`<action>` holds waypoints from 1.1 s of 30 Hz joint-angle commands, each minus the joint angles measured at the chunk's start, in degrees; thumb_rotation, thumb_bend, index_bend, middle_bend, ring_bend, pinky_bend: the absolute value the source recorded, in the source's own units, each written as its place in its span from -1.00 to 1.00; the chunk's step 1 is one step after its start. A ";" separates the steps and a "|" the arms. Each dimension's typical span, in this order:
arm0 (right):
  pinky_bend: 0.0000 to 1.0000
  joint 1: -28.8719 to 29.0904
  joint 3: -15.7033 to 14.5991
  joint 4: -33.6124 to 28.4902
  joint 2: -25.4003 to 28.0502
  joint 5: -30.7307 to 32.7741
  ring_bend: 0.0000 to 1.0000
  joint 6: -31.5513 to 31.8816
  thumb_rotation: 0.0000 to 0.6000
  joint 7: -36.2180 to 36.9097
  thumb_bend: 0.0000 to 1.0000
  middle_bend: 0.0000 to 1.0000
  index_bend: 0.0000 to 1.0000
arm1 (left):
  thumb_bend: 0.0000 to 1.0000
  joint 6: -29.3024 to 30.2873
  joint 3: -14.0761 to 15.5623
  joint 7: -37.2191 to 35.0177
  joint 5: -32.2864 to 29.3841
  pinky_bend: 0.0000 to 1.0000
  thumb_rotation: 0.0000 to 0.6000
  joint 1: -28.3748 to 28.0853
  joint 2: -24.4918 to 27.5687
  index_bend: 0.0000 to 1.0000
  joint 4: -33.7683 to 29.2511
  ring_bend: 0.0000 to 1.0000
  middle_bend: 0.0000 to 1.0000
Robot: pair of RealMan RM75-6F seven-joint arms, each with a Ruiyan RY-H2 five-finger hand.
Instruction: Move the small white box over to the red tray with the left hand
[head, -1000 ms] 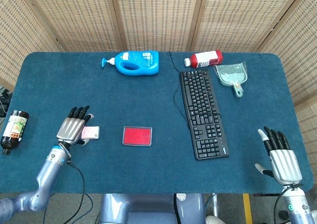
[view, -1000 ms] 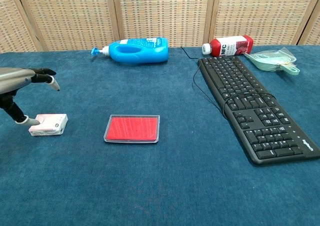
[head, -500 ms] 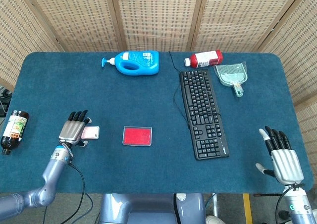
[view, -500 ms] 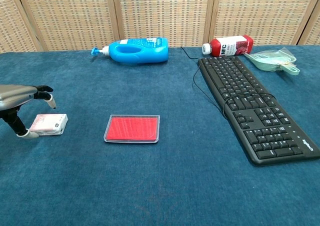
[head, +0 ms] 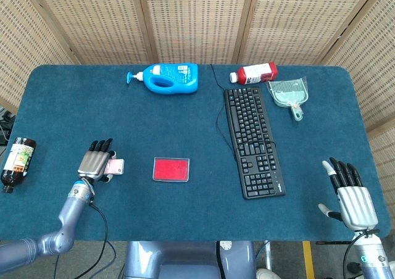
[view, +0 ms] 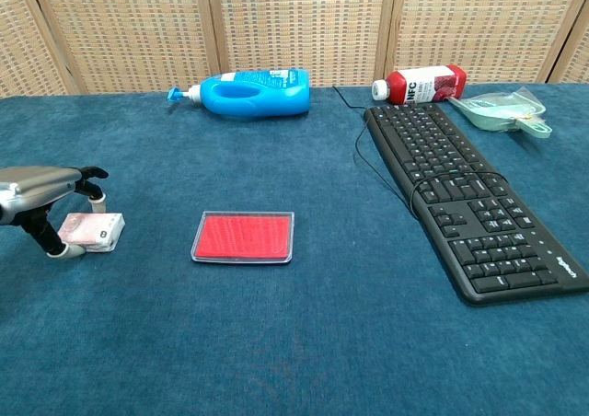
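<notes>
The right hand (head: 350, 199) rests open, fingers spread, holding nothing. The left hand (view: 41, 195) arches over the small white box (view: 92, 232), grasp unclear. The box lies on the table, unlifted, well short of the red tray (view: 243, 237).

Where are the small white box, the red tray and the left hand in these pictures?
small white box (view: 95, 231), chest view, on its top face.
red tray (view: 244, 236), chest view, on its red floor.
left hand (head: 95, 162), head view, on the back of the hand.
</notes>
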 commanded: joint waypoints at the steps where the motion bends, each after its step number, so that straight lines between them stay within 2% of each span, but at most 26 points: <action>1: -1.00 -0.03 0.01 0.02 0.06 -0.13 -1.00 0.17 1.00 0.20 -1.00 -1.00 -0.99 | -0.30 0.69 0.05 -0.33 0.18 -1.00 1.00 0.04 -0.35 -0.01 -0.27 -1.00 -1.00; 4: -1.00 -0.08 0.02 0.08 0.08 -0.18 -1.00 0.30 1.00 0.33 -1.00 -1.00 -0.99 | -0.30 1.69 0.03 -1.17 0.91 -1.00 1.00 0.36 0.18 0.05 -1.56 -1.00 -1.00; 10: -1.00 -0.02 -0.14 0.09 -0.09 -0.34 -1.00 0.13 1.00 -0.05 -1.00 -1.00 -0.99 | -0.30 4.35 0.42 -2.78 2.52 -1.00 1.00 1.83 3.23 0.04 -8.12 -1.00 -1.00; 17: -1.00 -0.15 -0.17 -0.10 -0.07 -0.44 -1.00 0.41 1.00 -0.20 -1.00 -1.00 -0.99 | -0.30 7.81 1.60 -0.17 2.37 -1.00 1.00 2.78 4.56 0.03 -15.82 -1.00 -1.00; 22: -1.00 -0.14 -0.17 -0.06 0.03 -0.35 -1.00 0.28 1.00 0.10 -1.00 -1.00 -0.99 | -0.30 9.84 2.52 4.63 1.32 -1.00 1.00 1.91 1.94 0.02 -20.52 -1.00 -1.00; 33: -1.00 -0.27 0.10 -0.25 0.76 -0.29 -1.00 0.71 1.00 1.84 -1.00 -1.00 -0.99 | -0.30 13.42 2.52 12.88 -2.70 -1.00 1.00 -0.61 -5.63 0.02 -23.32 -1.00 -1.00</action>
